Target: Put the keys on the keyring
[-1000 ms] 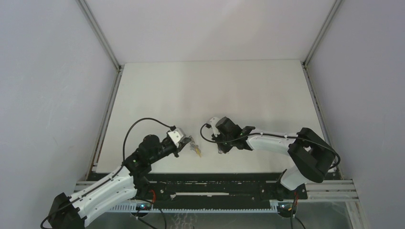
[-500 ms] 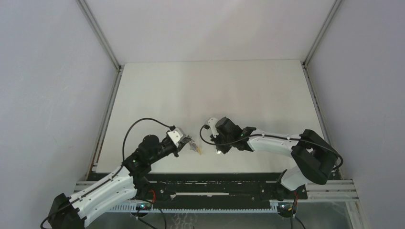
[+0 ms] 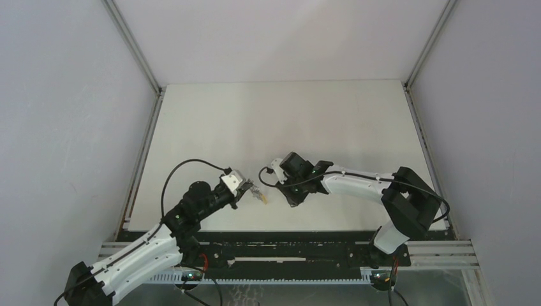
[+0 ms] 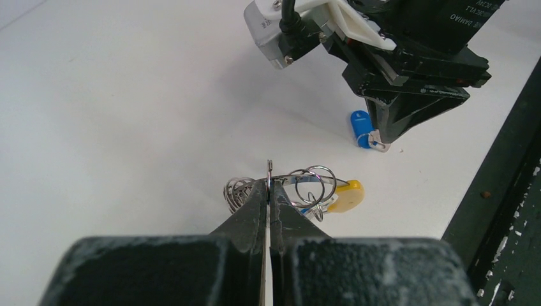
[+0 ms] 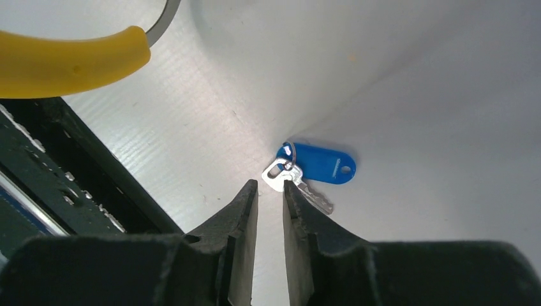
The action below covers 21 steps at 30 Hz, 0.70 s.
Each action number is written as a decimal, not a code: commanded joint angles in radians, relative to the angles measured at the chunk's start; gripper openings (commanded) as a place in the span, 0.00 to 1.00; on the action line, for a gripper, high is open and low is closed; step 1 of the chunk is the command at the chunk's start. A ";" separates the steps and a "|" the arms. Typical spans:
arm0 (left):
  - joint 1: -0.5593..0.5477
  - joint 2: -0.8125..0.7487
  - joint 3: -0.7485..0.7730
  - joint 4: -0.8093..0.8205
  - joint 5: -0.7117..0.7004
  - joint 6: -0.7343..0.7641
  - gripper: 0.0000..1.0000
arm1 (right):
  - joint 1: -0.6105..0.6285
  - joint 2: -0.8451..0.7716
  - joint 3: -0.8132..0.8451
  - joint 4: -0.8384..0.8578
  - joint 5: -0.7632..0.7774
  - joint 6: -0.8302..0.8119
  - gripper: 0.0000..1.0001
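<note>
— Well, it all sits close to the front edge of the white table (image 3: 281,115). The left gripper (image 4: 268,185) is pinched tight, with a thin wire of the keyring (image 4: 311,183) caught between its tips.
— And the right gripper (image 5: 270,185)?
— Its jaws stand a narrow slit apart and nothing is between them. The tips are right at the silver end of the keys (image 5: 317,164), which lie flat on the table, near the keyring but apart from it. I cannot tell whether the tips touch them.
— From overhead I only catch a small glint at the left gripper.
— Same here, and I cannot make out the keys from up there. The left wrist camera shows the keyring properly: a tangle of silver loops with one yellow-orange curved piece on its right. The right wrist camera catches that yellow piece at its top left.
— And the keys themselves?
— A blue plastic head with a hole at one end, a little silver ring and a short silver blade.
</note>
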 commanded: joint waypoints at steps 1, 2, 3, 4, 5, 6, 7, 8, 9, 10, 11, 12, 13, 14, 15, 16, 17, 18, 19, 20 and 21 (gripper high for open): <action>0.006 -0.049 -0.015 0.049 -0.057 -0.018 0.00 | 0.007 0.017 0.096 -0.104 -0.029 -0.059 0.21; 0.006 -0.057 -0.019 0.051 -0.068 -0.021 0.00 | 0.003 0.027 0.114 -0.121 -0.034 -0.066 0.22; 0.006 -0.063 -0.024 0.054 -0.080 -0.025 0.00 | -0.001 0.046 0.131 -0.147 -0.045 -0.074 0.22; 0.006 -0.070 -0.026 0.054 -0.085 -0.027 0.00 | -0.005 0.056 0.152 -0.169 -0.056 -0.080 0.22; 0.007 -0.075 -0.028 0.055 -0.090 -0.030 0.00 | -0.010 0.081 0.173 -0.189 -0.071 -0.087 0.23; 0.007 -0.080 -0.030 0.055 -0.095 -0.031 0.00 | -0.015 0.097 0.190 -0.206 -0.088 -0.091 0.23; 0.007 -0.084 -0.032 0.056 -0.097 -0.032 0.00 | -0.020 0.112 0.208 -0.221 -0.109 -0.092 0.23; 0.007 -0.090 -0.034 0.056 -0.099 -0.033 0.00 | -0.023 0.126 0.225 -0.234 -0.122 -0.092 0.23; 0.007 -0.093 -0.035 0.055 -0.101 -0.034 0.00 | -0.025 0.138 0.239 -0.243 -0.125 -0.091 0.23; 0.007 -0.099 -0.036 0.055 -0.103 -0.034 0.00 | -0.027 0.149 0.253 -0.251 -0.125 -0.089 0.23; 0.007 -0.103 -0.036 0.052 -0.105 -0.034 0.00 | -0.029 0.162 0.268 -0.261 -0.128 -0.086 0.22; 0.008 -0.108 -0.037 0.050 -0.108 -0.034 0.00 | -0.034 0.174 0.280 -0.271 -0.132 -0.082 0.22; 0.009 -0.113 -0.037 0.048 -0.109 -0.034 0.00 | -0.037 0.184 0.289 -0.279 -0.128 -0.079 0.22; 0.009 -0.116 -0.038 0.047 -0.109 -0.034 0.00 | -0.039 0.187 0.294 -0.281 -0.122 -0.076 0.22; 0.009 -0.119 -0.038 0.047 -0.110 -0.034 0.00 | -0.040 0.189 0.297 -0.282 -0.113 -0.073 0.22; 0.009 -0.121 -0.040 0.047 -0.109 -0.034 0.00 | -0.043 0.188 0.301 -0.284 -0.106 -0.071 0.22; 0.009 -0.122 -0.040 0.047 -0.109 -0.032 0.00 | -0.044 0.186 0.303 -0.285 -0.098 -0.072 0.22; 0.009 -0.122 -0.040 0.047 -0.110 -0.033 0.01 | -0.048 0.183 0.306 -0.285 -0.093 -0.071 0.22; 0.009 -0.122 -0.039 0.046 -0.110 -0.032 0.00 | -0.050 0.182 0.310 -0.287 -0.087 -0.071 0.22; 0.009 -0.122 -0.038 0.046 -0.111 -0.032 0.00 | -0.053 0.182 0.313 -0.289 -0.083 -0.072 0.22; 0.009 -0.123 -0.038 0.045 -0.111 -0.032 0.00 | -0.057 0.183 0.315 -0.289 -0.082 -0.071 0.22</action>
